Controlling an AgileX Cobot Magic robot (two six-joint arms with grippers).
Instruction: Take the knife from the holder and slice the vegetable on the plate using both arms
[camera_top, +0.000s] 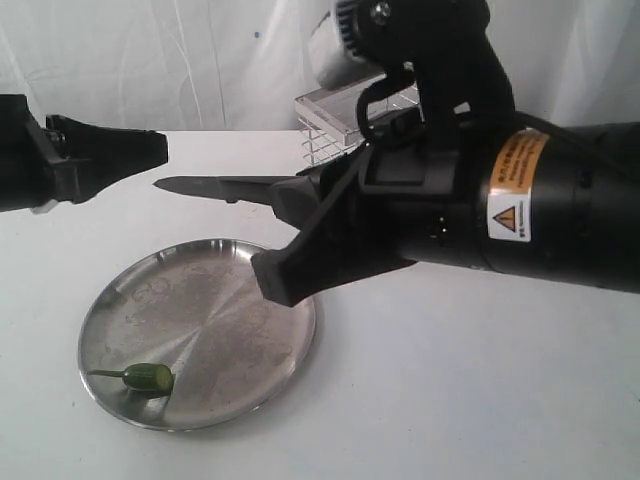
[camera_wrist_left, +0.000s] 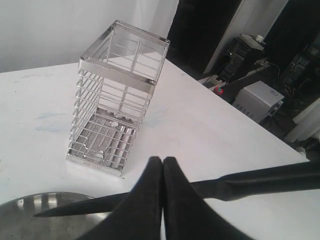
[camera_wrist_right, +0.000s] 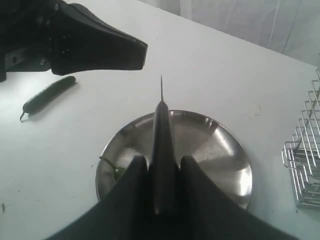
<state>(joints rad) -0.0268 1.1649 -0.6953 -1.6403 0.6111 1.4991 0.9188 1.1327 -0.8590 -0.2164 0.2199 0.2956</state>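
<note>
- A second green pepper (camera_wrist_right: 47, 97) lies on the white bench (camera_top: 480, 400), off the plate and beside the left arm.
- White cloth (camera_top: 150, 60) hangs behind the bench. In the left wrist view, a white box (camera_wrist_left: 257, 100) and dark equipment stand beyond the bench edge.
- The holder (camera_wrist_left: 117, 100), a tall chrome wire basket with a flat rim, stands upright on the bench behind the plate. In the exterior view the right arm (camera_top: 540, 200) covers most of it.
- The left tool (camera_wrist_left: 162, 162) is empty, its fingers pressed together. It hangs above the bench near the knife's tip, in front of the knife in its own view.
- The right tool (camera_wrist_right: 161, 162) grips the knife (camera_wrist_right: 161, 125) by its handle, one finger on each side.
- The knife is slim and all black. It is held roughly level above the plate (camera_top: 250, 330), with its point towards the left tool.
- The plate is round, brushed steel with a raised rim, and rests flat on the bench.
- The vegetable (camera_top: 147, 377), a small glossy green chilli with a thin stem and one end cut off, lies on the plate near its rim, apart from the blade.
</note>
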